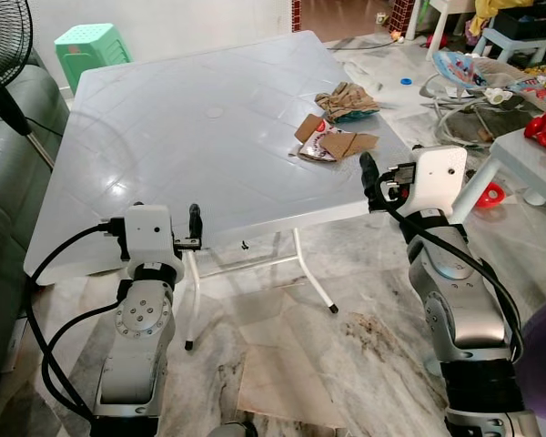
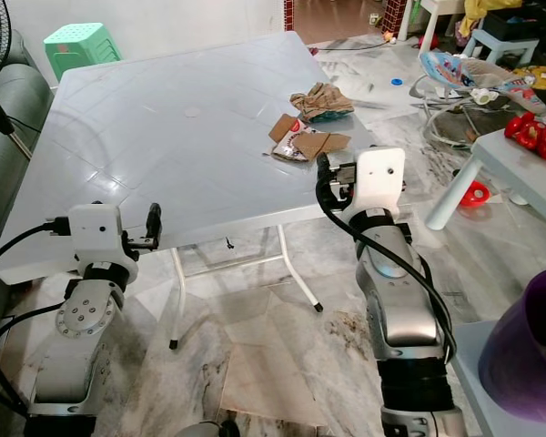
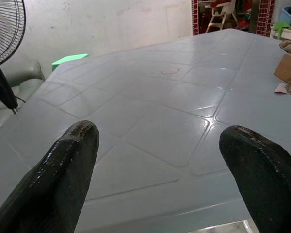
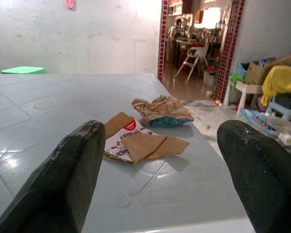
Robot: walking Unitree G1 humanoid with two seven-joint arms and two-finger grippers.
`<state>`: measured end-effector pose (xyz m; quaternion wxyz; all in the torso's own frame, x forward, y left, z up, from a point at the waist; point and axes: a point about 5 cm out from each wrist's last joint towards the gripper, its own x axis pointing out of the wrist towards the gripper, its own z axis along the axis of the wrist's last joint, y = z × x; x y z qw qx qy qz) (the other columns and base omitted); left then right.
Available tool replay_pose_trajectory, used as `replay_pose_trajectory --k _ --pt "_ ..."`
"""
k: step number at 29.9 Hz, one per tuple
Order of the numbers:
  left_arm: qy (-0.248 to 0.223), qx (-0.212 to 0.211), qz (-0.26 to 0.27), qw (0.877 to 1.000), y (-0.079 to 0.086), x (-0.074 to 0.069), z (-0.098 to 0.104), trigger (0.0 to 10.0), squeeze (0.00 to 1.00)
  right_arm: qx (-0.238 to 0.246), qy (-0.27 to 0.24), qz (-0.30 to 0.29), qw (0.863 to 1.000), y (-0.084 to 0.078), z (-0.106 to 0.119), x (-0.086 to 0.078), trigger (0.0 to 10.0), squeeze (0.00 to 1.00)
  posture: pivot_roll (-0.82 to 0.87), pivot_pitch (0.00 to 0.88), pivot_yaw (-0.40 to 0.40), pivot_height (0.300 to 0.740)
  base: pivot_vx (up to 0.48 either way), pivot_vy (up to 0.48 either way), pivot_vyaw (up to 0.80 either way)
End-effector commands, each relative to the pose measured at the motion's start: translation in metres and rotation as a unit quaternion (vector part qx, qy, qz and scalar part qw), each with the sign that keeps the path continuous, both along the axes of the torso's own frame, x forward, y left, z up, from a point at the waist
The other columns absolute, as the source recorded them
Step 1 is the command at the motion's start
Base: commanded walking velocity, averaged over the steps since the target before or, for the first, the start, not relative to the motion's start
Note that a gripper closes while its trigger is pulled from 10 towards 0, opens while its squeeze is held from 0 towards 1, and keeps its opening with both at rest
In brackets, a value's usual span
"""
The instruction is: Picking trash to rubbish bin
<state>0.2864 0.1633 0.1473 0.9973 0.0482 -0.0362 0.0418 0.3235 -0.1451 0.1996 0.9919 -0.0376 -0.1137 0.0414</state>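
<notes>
Two pieces of trash lie near the right edge of the pale grey plastic table (image 1: 182,137): a flattened brown cardboard wrapper with red and white print (image 1: 332,141) and, behind it, a crumpled brown paper bag (image 1: 348,100). My right gripper (image 1: 369,177) hovers at the table's near right corner, open, a short way in front of the wrapper (image 4: 136,143), which lies ahead between its fingers (image 4: 68,179). My left gripper (image 1: 194,223) is open at the table's near edge, its fingers (image 3: 63,170) over bare tabletop. A purple container (image 2: 528,346) stands at my lower right.
A green stool (image 1: 91,45) stands behind the table, with a fan (image 1: 0,55) and a grey sofa (image 1: 9,182) on the left. On the right are a small white table with red toys (image 1: 537,150) and a baby bouncer (image 1: 473,73). A cardboard sheet (image 1: 278,373) lies on the marble floor.
</notes>
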Motion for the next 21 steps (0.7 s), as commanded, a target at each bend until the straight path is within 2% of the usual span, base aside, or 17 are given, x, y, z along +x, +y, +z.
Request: replay_pose_trajectory --k 1,10,14,19,21 --pt "-0.01 0.001 -0.002 1.0 0.0005 0.0002 0.0048 10.0 0.0 -0.008 -0.017 0.006 1.0 0.004 0.0076 0.0004 10.0 0.0 -0.05 0.094 0.037 0.74 0.0 -0.458 0.0" --pt "-0.01 -0.007 0.006 1.0 0.0029 0.0015 0.0044 10.0 0.0 -0.015 -0.024 0.005 1.0 0.004 0.0107 0.0008 10.0 0.0 -0.05 0.095 0.035 0.74 0.0 -0.46 0.0" --pt "-0.008 -0.008 0.008 1.0 0.0027 0.0012 0.0037 10.0 0.0 -0.016 -0.024 0.005 1.0 0.0037 0.0106 0.0006 10.0 0.0 -0.05 0.097 0.034 0.74 0.0 -0.278 0.0" --pt "-0.008 -0.012 0.012 1.0 0.0034 0.001 0.0034 10.0 0.0 -0.017 -0.025 0.007 1.0 0.0043 0.0109 0.0 10.0 0.0 -0.05 0.099 0.032 0.74 0.0 0.0 0.0" --pt "-0.013 -0.028 0.016 0.999 0.0045 0.001 0.0042 10.0 0.0 -0.018 -0.026 0.007 0.999 0.0046 0.0117 0.0 10.0 0.0 -0.05 0.1 0.031 0.74 0.0 0.0 0.0"
